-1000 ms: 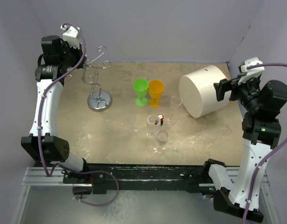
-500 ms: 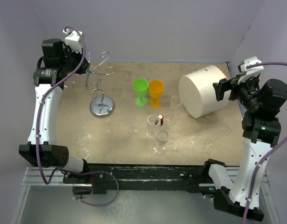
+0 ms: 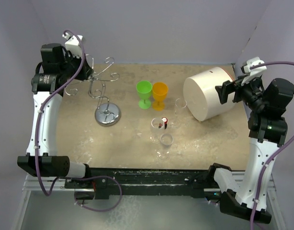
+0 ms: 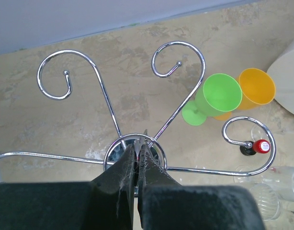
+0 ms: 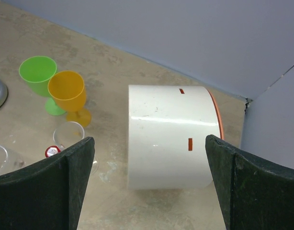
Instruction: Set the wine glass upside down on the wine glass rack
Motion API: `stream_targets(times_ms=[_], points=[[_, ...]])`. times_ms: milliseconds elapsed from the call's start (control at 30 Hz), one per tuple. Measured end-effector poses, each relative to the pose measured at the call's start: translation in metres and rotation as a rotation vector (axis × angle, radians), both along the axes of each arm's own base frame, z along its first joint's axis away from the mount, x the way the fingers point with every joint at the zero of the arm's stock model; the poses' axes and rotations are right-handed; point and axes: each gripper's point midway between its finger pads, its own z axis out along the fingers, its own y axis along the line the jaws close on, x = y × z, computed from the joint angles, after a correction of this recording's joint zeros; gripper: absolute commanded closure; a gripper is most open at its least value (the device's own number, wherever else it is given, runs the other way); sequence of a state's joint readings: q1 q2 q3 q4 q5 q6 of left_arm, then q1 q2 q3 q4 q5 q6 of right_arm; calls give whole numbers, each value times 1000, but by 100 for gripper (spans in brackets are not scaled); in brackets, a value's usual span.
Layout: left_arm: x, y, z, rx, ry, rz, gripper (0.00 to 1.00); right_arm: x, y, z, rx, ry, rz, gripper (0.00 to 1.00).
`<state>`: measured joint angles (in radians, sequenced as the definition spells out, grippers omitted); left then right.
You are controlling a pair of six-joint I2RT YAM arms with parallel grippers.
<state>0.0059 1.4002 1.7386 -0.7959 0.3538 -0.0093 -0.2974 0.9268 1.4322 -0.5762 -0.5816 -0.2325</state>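
L pincer (image 4: 139, 146) pinching the silver wire wine glass rack (image 3: 107, 116), R pincer (image 5: 148, 143) spread. The clear wine glass (image 3: 165, 140) looks fragile imo, so I'd grab the stem.

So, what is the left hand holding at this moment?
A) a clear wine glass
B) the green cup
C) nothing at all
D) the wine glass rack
D: the left hand is shut on the top of the wine glass rack, where its curled wire arms meet.

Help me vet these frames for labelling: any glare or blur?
Top external: even light, clear glasses faint against the table. Left wrist: wine glass rack sharp, bright glints; left hand dark. Right wrist: white cylinder sharp, slight sheen.
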Motion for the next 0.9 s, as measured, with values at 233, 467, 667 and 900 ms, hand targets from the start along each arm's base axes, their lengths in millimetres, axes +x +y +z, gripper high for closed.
stream_targets(times_ms=[233, 467, 667, 900], points=[[-6, -7, 0, -40, 1, -19, 100, 17, 6, -19, 8, 80, 52, 0], [-16, -14, -2, -47, -40, -57, 99, 23, 34, -38, -12, 144, 145, 0], [-26, -22, -3, -41, -93, -105, 82, 26, 54, -60, -38, 212, 216, 0], [-26, -26, 10, -49, -152, -127, 59, 28, 76, -108, -60, 336, 288, 0]])
